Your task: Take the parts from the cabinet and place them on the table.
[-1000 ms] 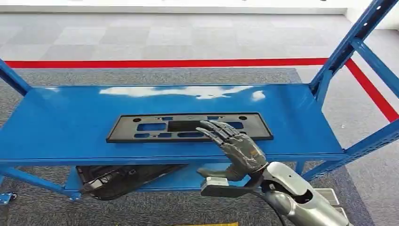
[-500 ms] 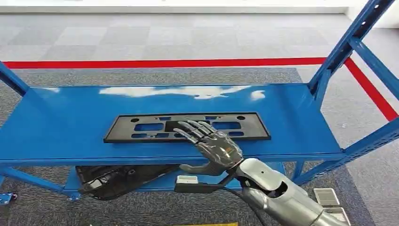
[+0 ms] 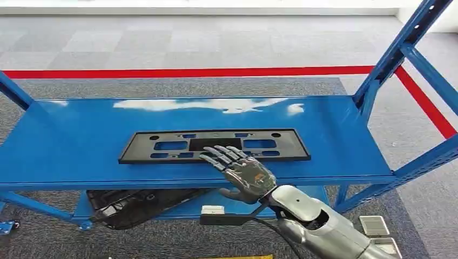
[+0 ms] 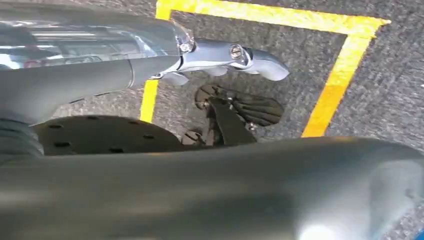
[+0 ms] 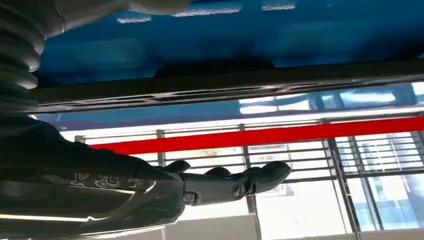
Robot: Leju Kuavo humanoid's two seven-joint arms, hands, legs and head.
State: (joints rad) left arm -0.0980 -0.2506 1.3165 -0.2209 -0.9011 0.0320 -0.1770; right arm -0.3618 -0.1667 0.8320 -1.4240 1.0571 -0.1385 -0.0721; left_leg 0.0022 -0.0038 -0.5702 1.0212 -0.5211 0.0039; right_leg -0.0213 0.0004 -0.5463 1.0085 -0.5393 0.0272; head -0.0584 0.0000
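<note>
Head view: a flat black plastic part [image 3: 215, 145], long and rectangular with several cut-out slots and small holes, lies lengthwise on the upper shelf [image 3: 75, 143] of a blue metal cabinet, toward the shelf's near edge. The right hand [image 3: 241, 171] is raised over the near long edge of this part, right of its middle, palm down, with its fingers [image 3: 216, 159] spread and extended across the part's rim; it holds nothing. Whether the fingertips touch the part or hover just above it cannot be told. The thumb [image 3: 233, 193] points out to the side, below the shelf's front lip. The silver right forearm [image 3: 318, 221] enters from the lower right.

On the lower shelf [image 3: 227, 208], below the near left half of the upper one, lies a second dark part [image 3: 135, 204], curved and irregular in outline, partly hidden by the upper shelf. Blue uprights [image 3: 402, 51] rise at the cabinet's right end. The cabinet stands on grey carpet [image 3: 162, 86]; a red floor line [image 3: 189, 72] runs behind it and turns along the right side.

Right wrist view: the dark fingers [image 5: 235, 184] are stretched out straight, close to the blue shelf.

Left wrist view: carpet with a yellow floor marking [image 4: 340, 75]; the left hand's state cannot be told.
</note>
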